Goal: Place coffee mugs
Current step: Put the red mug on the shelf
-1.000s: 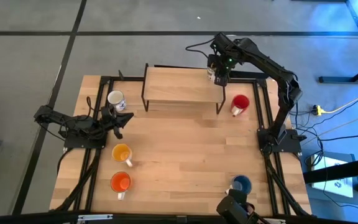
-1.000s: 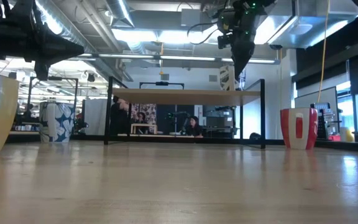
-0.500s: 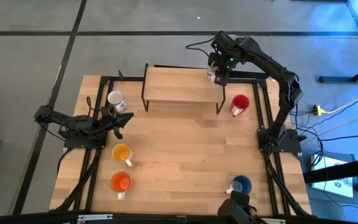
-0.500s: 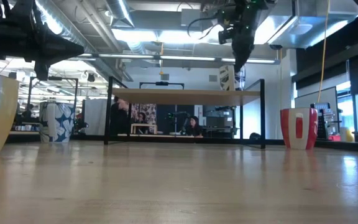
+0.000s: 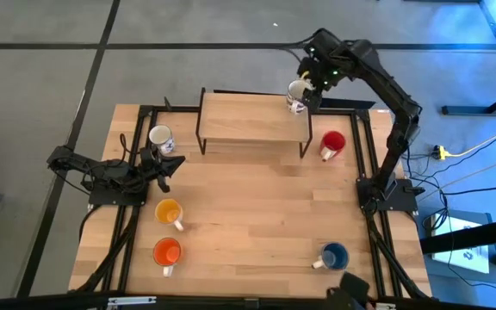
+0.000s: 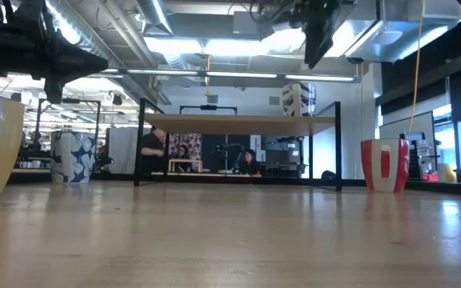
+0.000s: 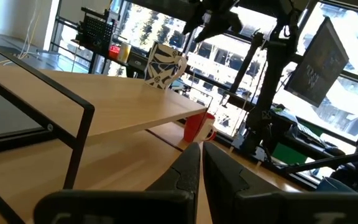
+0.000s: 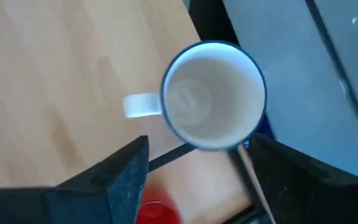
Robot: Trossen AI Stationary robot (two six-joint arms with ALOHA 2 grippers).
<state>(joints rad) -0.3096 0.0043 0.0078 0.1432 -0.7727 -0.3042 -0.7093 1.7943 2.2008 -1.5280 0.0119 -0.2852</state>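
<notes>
Mugs, high view: one white printed mug (image 5: 297, 95) stood on the raised wooden shelf (image 5: 248, 119), at its far right corner, hard by the edge. The right gripper (image 5: 321, 76) hung just above the mug and apart from it. Risk, as I judged it: the mug sat so near the rim that a brush from a finger on any sideways pull could tip it off. Second white mug (image 5: 160, 137) sat left of the shelf; red mug (image 5: 331, 143) just right of the shelf's near leg; yellow-orange (image 5: 169, 212), orange (image 5: 166, 252) and blue (image 5: 334, 256) mugs lay well toward the near side of the table. Left gripper (image 5: 167, 165) waited near the second white mug.

Low view: shelf-top mug (image 6: 298, 99) upright, right gripper (image 6: 314, 50) above it, clear of it.

Left wrist view: left fingers (image 7: 190, 167) lay nearly together, holding nothing.

Right wrist view: fingers (image 8: 127, 167) spread wide and empty, the mug (image 8: 213, 94) between and beyond them, handle toward the shelf's middle.
</notes>
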